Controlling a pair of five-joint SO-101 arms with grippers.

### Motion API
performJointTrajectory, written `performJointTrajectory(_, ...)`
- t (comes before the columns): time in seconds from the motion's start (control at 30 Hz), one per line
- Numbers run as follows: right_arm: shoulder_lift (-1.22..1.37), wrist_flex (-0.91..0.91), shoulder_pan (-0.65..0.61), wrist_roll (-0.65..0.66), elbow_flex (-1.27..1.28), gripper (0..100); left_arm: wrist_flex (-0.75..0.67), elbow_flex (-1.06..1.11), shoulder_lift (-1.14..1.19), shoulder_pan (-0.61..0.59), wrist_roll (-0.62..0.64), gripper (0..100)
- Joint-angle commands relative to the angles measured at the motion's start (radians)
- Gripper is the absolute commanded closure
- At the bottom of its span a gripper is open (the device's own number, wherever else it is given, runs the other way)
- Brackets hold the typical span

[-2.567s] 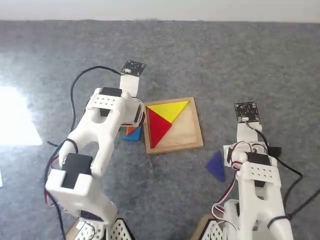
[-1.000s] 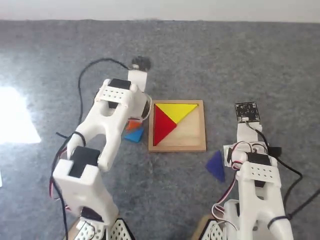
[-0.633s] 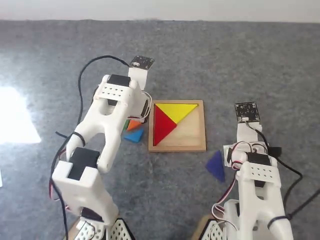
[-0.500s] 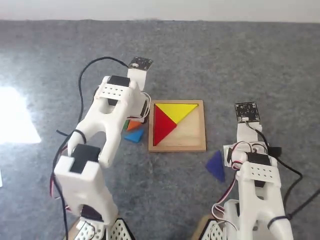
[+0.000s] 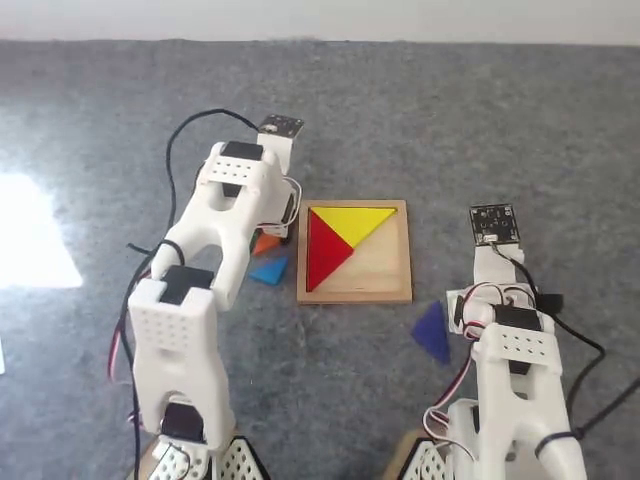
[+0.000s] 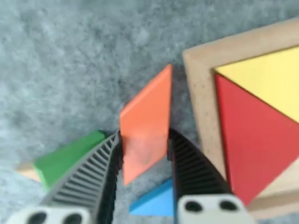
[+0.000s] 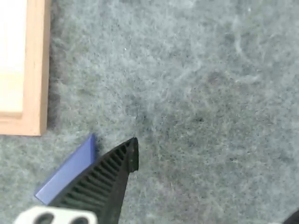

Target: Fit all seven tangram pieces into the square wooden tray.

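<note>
The square wooden tray [image 5: 400, 290] holds a yellow triangle [image 5: 352, 221] and a red triangle [image 5: 324, 253]. Just off its left side my left gripper [image 6: 145, 156] is shut on an orange parallelogram [image 6: 145, 119], with one finger on each long side. A green piece [image 6: 70, 156] and a light blue triangle [image 5: 268, 270] lie right beside it. A dark blue triangle [image 5: 432, 330] lies off the tray's near right corner. My right gripper [image 7: 210, 186] hangs open next to it, one finger [image 7: 110, 170] close to the piece's edge [image 7: 70, 170].
Grey felt covers the table. The tray's rim [image 6: 201, 93] stands close beside the left gripper's finger. A cable loops above the left arm [image 5: 215, 250]. The right arm's body [image 5: 510, 350] stands near the front right.
The tray has turned from tilted to square with the table. My left arm has swung forward and settled over the orange piece beside the tray. The right arm has not moved.
</note>
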Motion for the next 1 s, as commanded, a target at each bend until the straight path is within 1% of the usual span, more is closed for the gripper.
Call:
performJointTrajectory(0.0,-0.024,-0.018,-0.007,0.012,-0.005,47.9,0.032,-0.067,0.034,0.003,-0.011,99)
performJointTrajectory(0.17,-0.024,-0.018,-0.007,0.012,-0.005,47.9,0.031,-0.07,0.028,0.002,-0.012,99)
performJointTrajectory(0.27,-0.024,-0.018,-0.007,0.014,-0.005,47.9,0.037,-0.065,-0.028,-0.003,-0.014,99)
performJointTrajectory(0.43,-0.024,-0.018,-0.007,0.014,-0.005,47.9,0.12,-0.067,-0.187,0.003,-0.017,99)
performJointTrajectory(0.57,-0.024,-0.018,-0.007,0.014,-0.005,47.9,0.17,-0.062,-0.281,0.034,-0.015,99)
performJointTrajectory(0.67,-0.024,-0.018,-0.007,0.014,-0.005,47.9,0.199,-0.062,-0.296,0.094,-0.009,99)
performJointTrajectory(0.73,-0.025,-0.018,-0.002,0.014,-0.005,47.9,0.203,-0.062,-0.293,0.155,0.017,99)
performJointTrajectory(0.87,-0.033,-0.018,0.005,0.014,-0.005,47.9,0.176,-0.062,-0.293,0.305,0.068,99)
performJointTrajectory(0.97,-0.033,-0.016,0.01,0.014,-0.005,47.9,0.132,-0.062,-0.293,0.37,0.077,99)
